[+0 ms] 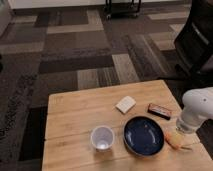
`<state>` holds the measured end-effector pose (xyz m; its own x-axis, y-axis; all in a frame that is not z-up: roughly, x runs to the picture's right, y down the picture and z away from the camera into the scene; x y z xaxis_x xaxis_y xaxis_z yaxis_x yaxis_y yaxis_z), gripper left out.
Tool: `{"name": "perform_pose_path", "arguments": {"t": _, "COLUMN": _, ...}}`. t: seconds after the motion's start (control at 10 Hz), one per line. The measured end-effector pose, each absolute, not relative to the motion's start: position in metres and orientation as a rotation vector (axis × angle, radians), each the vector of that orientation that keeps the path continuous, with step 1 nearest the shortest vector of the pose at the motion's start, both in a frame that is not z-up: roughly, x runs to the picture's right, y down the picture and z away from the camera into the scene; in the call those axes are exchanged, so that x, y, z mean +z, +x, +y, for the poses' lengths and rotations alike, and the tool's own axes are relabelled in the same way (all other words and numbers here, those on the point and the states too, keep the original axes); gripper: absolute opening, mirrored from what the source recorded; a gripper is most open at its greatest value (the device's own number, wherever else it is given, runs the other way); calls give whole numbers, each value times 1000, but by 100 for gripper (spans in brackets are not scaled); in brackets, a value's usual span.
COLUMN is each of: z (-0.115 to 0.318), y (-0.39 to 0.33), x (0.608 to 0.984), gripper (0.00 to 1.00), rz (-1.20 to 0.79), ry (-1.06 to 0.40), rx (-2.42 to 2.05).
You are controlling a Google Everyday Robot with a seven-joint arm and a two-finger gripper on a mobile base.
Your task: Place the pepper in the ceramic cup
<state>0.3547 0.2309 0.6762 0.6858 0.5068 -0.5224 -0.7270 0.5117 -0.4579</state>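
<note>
tabletop (pixel 75 115): we see pale wood planks | front: white ceramic cup (pixel 102 137) upright, just beside a dark blue dish (pixel 144 135) | behind: small white block (pixel 125 104), dark bar (pixel 159 111) | right edge: pepper (pixel 176 141) lying flat, tool (pixel 184 130) just above it, spread apart
</note>
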Motion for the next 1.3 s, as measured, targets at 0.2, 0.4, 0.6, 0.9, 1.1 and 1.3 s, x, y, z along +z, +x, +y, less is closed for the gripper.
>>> {"name": "perform_pose_path", "arguments": {"t": 0.2, "z": 241, "y": 354, "x": 682, "gripper": 65, "rz": 309, "ry": -718, "rx": 730}}
{"name": "perform_pose_path", "arguments": {"t": 0.4, "z": 253, "y": 357, "x": 689, "gripper": 65, "rz": 284, "ry": -736, "rx": 688}}
{"name": "perform_pose_path", "arguments": {"t": 0.6, "z": 259, "y": 365, "x": 697, "gripper": 65, "rz": 281, "ry": -733, "rx": 649}}
{"name": "perform_pose_path", "arguments": {"t": 0.9, "z": 262, "y": 366, "x": 706, "gripper": 57, "rz": 269, "ry": -725, "rx": 623}}
{"name": "perform_pose_path", "arguments": {"t": 1.1, "z": 266, "y": 363, "x": 708, "gripper": 26, "rz": 264, "ry": -727, "rx": 607}}
{"name": "perform_pose_path", "arguments": {"t": 1.3, "z": 258, "y": 367, "x": 705, "gripper": 3, "rz": 284, "ry": -714, "rx": 599}}
